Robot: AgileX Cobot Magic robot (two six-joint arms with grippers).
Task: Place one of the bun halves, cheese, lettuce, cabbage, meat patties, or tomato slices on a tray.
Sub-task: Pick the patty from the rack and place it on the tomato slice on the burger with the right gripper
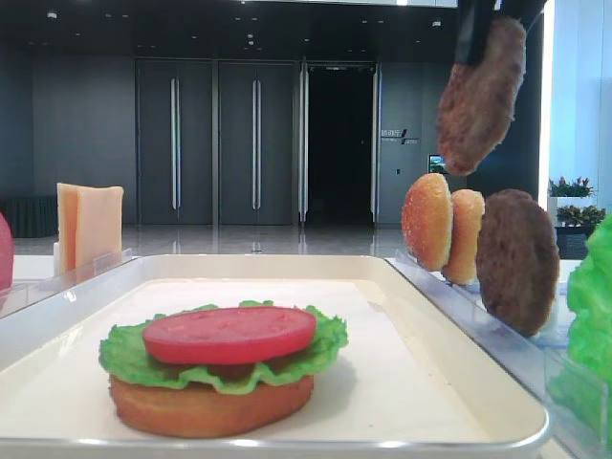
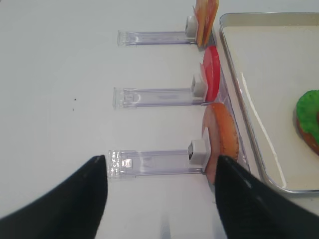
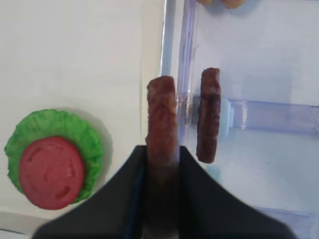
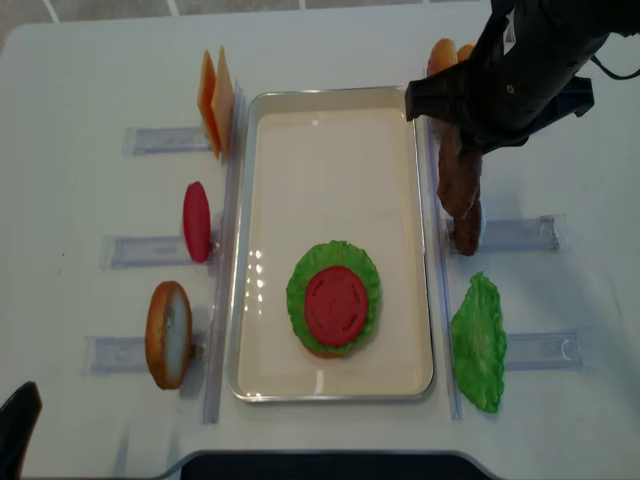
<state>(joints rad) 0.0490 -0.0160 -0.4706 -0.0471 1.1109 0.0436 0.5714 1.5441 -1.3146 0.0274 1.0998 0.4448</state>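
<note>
Now the right gripper (image 3: 162, 164) is closed on one meat patty (image 3: 161, 114), lifted on edge above the rack at 3 o'clock of the tray (image 4: 330, 110). At the tray's 6 o'clock lies a bun half (image 1: 206, 406) with lettuce (image 1: 124, 359) and tomato slice (image 1: 229, 335). Left gripper (image 2: 162, 186) has its jaws apart, holding nothing.

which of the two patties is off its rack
The meat patty clamped edge-on in the right gripper, lifted beside the tray's right rim. The other patty stands in the clear rack.

No readable text, labels or numbers appear anywhere.
</note>
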